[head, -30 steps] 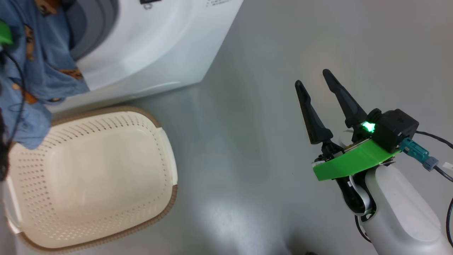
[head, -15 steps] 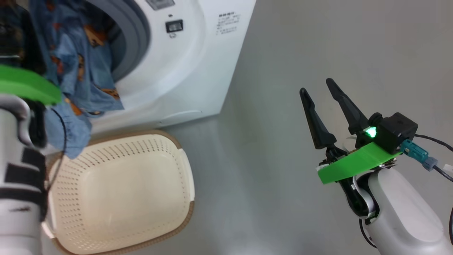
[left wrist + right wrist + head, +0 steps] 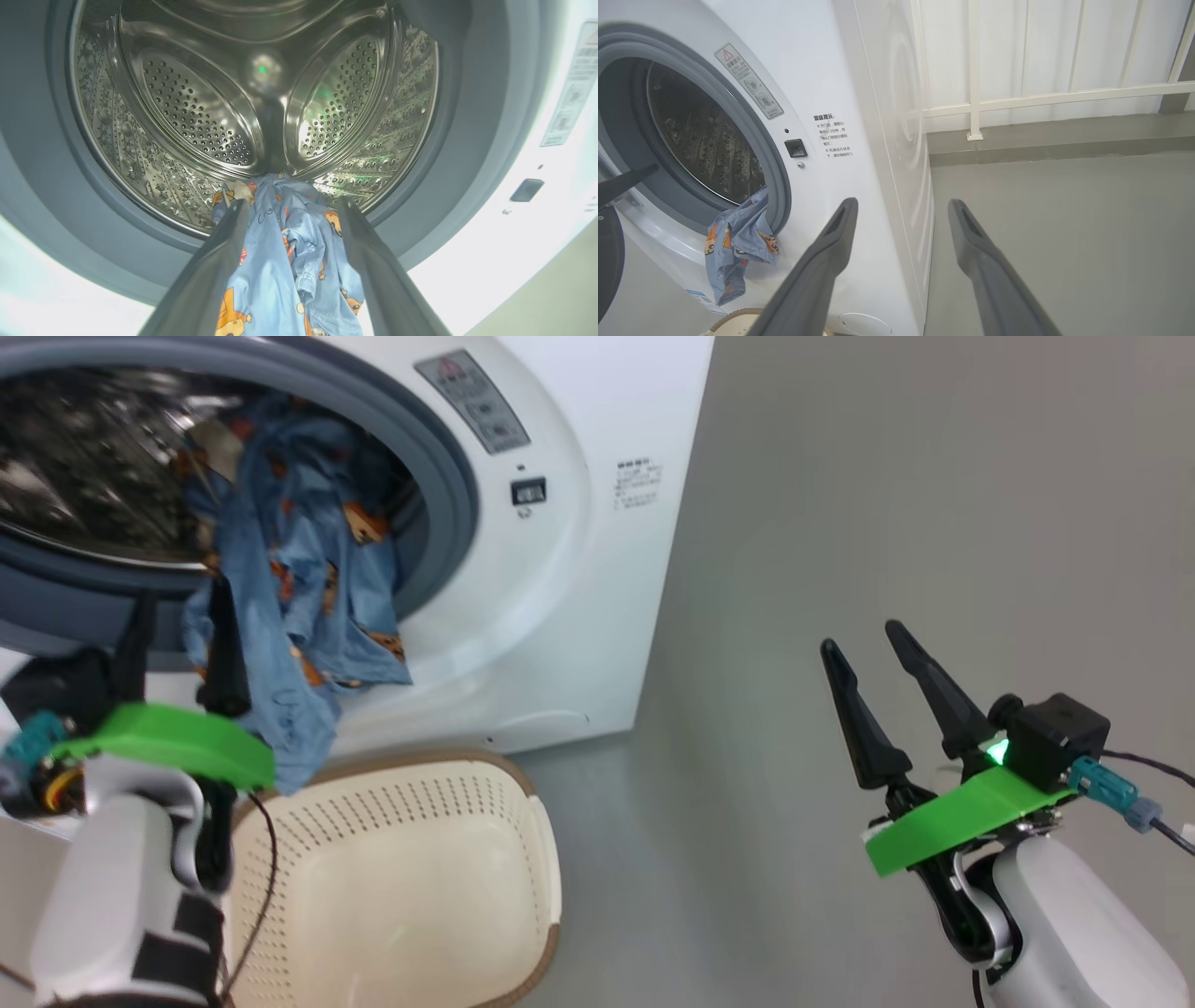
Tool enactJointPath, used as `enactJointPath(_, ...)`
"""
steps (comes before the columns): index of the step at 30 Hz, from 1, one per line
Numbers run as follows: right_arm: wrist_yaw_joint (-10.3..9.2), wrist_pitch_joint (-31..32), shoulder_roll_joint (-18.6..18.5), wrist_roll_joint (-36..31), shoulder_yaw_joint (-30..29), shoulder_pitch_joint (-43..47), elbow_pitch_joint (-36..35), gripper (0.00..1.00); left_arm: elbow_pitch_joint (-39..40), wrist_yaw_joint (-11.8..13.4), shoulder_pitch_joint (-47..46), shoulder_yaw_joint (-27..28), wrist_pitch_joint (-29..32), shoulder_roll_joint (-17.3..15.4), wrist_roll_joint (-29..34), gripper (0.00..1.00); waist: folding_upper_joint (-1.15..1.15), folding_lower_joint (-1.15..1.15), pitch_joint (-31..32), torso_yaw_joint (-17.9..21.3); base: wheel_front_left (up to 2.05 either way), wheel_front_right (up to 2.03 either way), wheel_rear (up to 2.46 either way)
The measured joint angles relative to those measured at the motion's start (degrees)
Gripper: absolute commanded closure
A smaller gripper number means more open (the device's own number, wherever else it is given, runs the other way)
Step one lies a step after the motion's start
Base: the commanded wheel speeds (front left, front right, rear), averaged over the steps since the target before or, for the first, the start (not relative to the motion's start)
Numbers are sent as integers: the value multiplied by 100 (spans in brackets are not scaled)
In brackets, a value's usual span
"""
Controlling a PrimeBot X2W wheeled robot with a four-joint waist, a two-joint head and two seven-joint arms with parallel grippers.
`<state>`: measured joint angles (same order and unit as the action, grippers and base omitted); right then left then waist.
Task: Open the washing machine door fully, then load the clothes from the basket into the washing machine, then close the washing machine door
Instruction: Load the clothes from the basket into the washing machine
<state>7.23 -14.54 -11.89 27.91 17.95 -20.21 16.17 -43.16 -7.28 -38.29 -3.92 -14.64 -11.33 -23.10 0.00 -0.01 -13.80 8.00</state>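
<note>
Right gripper [image 3: 859, 639]: low at right, wide apart, holding nothing, above grey floor [image 3: 794, 476], well clear of machine.
Left gripper [image 3: 182, 607]: low at left, wide apart, aimed into drum mouth; blue cloth loose between fingers, not pinched.
Basket [image 3: 420, 793]: cream, perforated, brown-rimmed; on floor just before machine front, below hanging cloth.
Clothes [image 3: 308, 579]: light blue, orange bear print; draped out of drum mouth across lower gasket, lower end hanging down white front toward basket rim.
Washing machine [image 3: 579, 616]: white front-loader, mouth uncovered, warning label [image 3: 471, 401] beside opening.
Gasket [image 3: 453, 495]: grey rubber ring round mouth.
Drum [image 3: 187, 107]: perforated steel, ribbed, behind cloth.
Railing [image 3: 1017, 98]: white, beyond machine, far side of floor.
</note>
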Motion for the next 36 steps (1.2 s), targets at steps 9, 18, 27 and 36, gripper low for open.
enactJointPath(9, 0, 0, -107, 87, -22, 308, 37, 0, 822, -23, 1027, -88, 1, 75, -1, 0, 0, 1, 608, -256, 0, 0, 0)
enactJointPath(18, 0, 0, -155, 105, -135, 467, 21, 0, 1705, 27, 1915, 59, 1, 99, -2, 0, 0, 2, 869, -545, 0, 0, 0)
enactJointPath(27, 0, 0, -220, 121, -141, 580, 16, 0, 2072, 94, 2353, 32, 1, 215, -3, 0, 0, 1, 957, -737, 0, 0, 0)
enactJointPath(36, 0, 0, -302, 135, -81, 580, 19, 0, 2197, 163, 2483, 19, 1, 258, -4, 0, 0, 2, 981, -789, 0, 0, 0)
